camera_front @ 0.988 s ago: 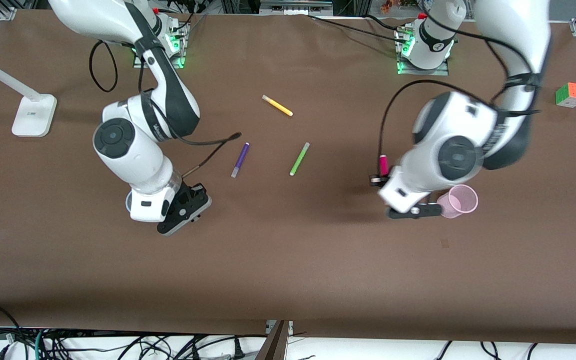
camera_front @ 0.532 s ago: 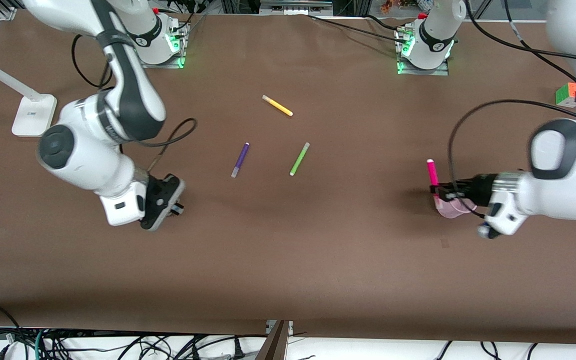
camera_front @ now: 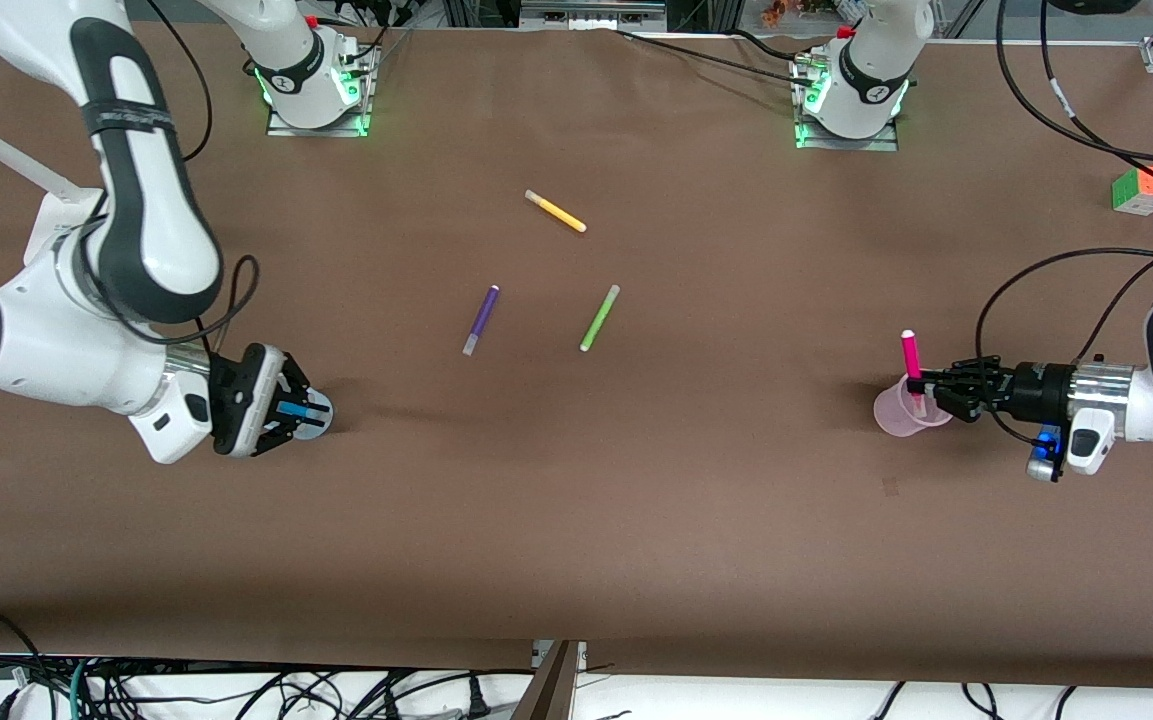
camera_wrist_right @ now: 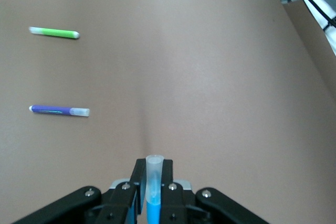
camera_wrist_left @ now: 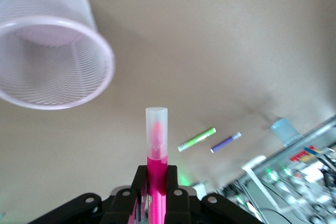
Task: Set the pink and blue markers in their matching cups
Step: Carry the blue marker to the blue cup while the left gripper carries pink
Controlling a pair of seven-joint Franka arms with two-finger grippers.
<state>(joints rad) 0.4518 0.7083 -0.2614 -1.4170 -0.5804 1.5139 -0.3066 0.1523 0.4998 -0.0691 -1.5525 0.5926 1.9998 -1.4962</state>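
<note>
Both arms have tilted their markers so they'll drop in end-first. Left gripper (camera_front: 921,390) clamps the pink marker (camera_front: 909,358) at the pink cup (camera_front: 894,413); right gripper (camera_front: 294,409) pinches the blue marker (camera_front: 290,409) over the blue cup (camera_front: 316,420).

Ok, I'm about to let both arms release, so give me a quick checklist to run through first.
1. Left gripper shut on pink marker: ok.
2. Pink marker upright over pink cup: at the cup but still tilted in the front view; the left wrist view shows the cup off to one side, so exact alignment cannot tell.
3. Right gripper shut on blue marker: ok.
4. Blue marker over blue cup: cannot tell, the gripper hides most of the cup.
5. Both cups upright: pink ok, blue cannot tell.
</note>
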